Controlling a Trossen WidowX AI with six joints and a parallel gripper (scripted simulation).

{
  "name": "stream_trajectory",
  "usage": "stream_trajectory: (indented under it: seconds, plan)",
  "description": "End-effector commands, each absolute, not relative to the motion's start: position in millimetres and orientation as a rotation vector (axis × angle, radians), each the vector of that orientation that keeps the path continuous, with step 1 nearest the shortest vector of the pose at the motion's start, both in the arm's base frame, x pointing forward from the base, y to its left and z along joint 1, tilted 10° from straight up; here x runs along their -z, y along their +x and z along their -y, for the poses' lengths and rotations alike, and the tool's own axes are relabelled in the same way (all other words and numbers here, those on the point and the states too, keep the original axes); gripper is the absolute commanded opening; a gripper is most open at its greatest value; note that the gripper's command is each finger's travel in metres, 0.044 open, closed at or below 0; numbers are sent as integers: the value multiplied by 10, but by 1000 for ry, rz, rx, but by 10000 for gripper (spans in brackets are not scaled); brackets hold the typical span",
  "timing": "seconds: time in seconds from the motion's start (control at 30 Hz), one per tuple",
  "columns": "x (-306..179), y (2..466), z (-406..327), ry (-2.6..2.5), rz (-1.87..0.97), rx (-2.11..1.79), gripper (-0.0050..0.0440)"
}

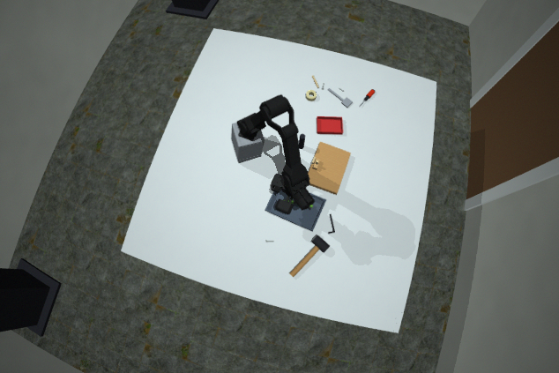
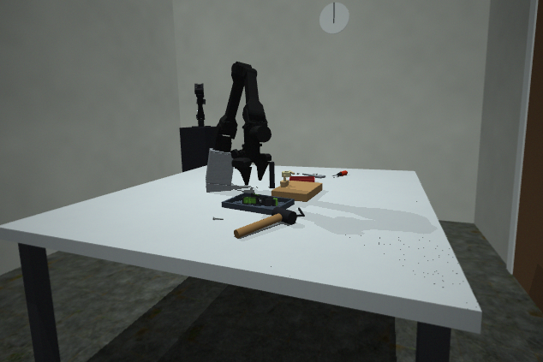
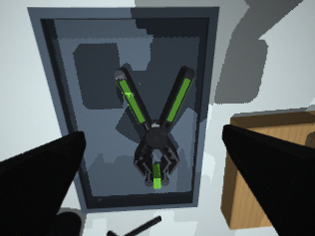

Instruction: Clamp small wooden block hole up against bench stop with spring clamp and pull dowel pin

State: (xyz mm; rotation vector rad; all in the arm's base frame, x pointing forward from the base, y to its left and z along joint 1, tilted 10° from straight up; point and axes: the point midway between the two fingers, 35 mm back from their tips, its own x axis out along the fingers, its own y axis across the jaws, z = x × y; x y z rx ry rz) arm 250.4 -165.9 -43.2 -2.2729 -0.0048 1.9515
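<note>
Spring clamp [image 3: 156, 129] lies in the dark blue tray [image 3: 48, 74], black with green handles splayed in a V toward the tray's far end, jaws toward the near rim. Directly above it hangs the gripper [image 3: 155, 163], fingers spread wide with nothing between them, one black fingertip [image 3: 40, 168] at each side of the wrist view. Right of the tray, just beside it, sits the wooden board [image 3: 239, 198], its edge close to the right finger.

From overhead, the white table [image 1: 190, 205] has open space to the left of the arm's grey base [image 1: 246, 149]; a hammer [image 1: 311, 253] and a black hex key [image 1: 331, 223] lie near the tray's right corner. On the board [image 1: 331, 169] the small wooden block [image 1: 317, 163] sits by the left edge, its pin too small to judge. Beyond lie a red tray [image 1: 329, 125] and a screwdriver [image 1: 368, 96].

The side view alone shows a wall clock [image 2: 334, 17].
</note>
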Motion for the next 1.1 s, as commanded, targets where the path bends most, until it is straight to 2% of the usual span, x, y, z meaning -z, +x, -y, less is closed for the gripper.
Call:
stream_trajectory:
  seconds: [0.0, 1.07]
  plan:
    - [494, 2474, 1626, -2252, 12, -1961, 440]
    - [920, 2536, 1580, -2252, 12, -1961, 440]
